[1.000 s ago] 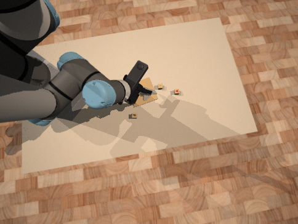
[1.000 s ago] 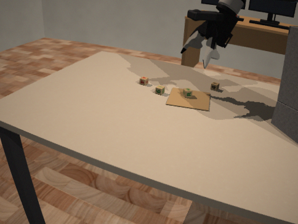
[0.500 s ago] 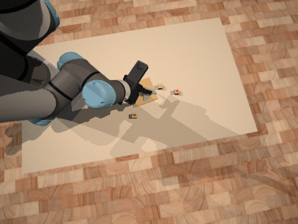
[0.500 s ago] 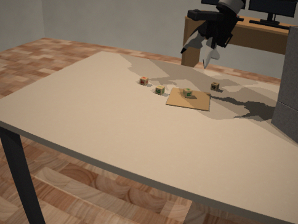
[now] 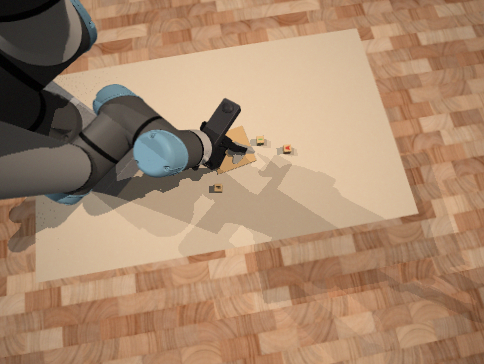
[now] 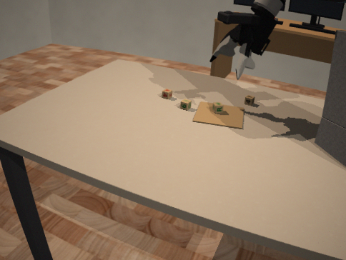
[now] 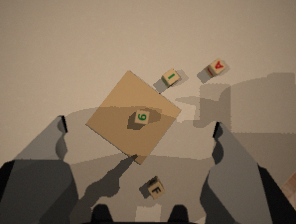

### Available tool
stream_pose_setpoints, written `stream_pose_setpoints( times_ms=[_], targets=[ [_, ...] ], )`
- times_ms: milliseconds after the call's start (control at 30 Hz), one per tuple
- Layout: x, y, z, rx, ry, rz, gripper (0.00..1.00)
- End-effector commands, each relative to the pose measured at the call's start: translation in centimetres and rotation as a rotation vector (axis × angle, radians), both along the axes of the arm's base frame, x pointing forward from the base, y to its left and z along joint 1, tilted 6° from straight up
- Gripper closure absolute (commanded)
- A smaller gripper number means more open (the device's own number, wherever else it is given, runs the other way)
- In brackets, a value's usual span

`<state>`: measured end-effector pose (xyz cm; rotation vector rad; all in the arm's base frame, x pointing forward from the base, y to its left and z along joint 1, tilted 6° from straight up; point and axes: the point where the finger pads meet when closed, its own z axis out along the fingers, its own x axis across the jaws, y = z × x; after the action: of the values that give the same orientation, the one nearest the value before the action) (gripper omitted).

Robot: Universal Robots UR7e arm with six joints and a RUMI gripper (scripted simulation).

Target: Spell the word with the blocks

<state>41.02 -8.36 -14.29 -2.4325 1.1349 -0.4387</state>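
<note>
A small tan mat [image 7: 133, 117] lies on the table, and a block with a green mark like a "9" or "G" [image 7: 141, 117] sits near its middle. A block with a green "I" [image 7: 170, 77] and a block with a red "A" [image 7: 216, 67] lie off the mat beyond one corner. A block with a dark "F" [image 7: 155, 189] lies off the mat on the near side. My gripper [image 6: 236, 58] is open and empty, high above the mat [image 6: 219, 115]. In the top view the gripper [image 5: 240, 148] hides the block on the mat.
The table is a large beige top; its edges are far from the blocks. A grey box-like body [image 6: 332, 107] stands at the table's right side. A wooden desk with monitors [image 6: 304, 33] stands behind the table.
</note>
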Motion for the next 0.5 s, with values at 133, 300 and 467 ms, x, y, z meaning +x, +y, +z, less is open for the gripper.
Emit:
stream_pose_setpoints(
  times_ms=[133,300,467],
  targets=[
    [0.02,-0.01,0.03,-0.001,-0.001,0.000,0.00],
    [0.05,-0.03,0.02,-0.001,-0.001,0.000,0.00],
    [0.48,-0.29,-0.08,-0.001,0.000,0.000,0.00]
  ],
)
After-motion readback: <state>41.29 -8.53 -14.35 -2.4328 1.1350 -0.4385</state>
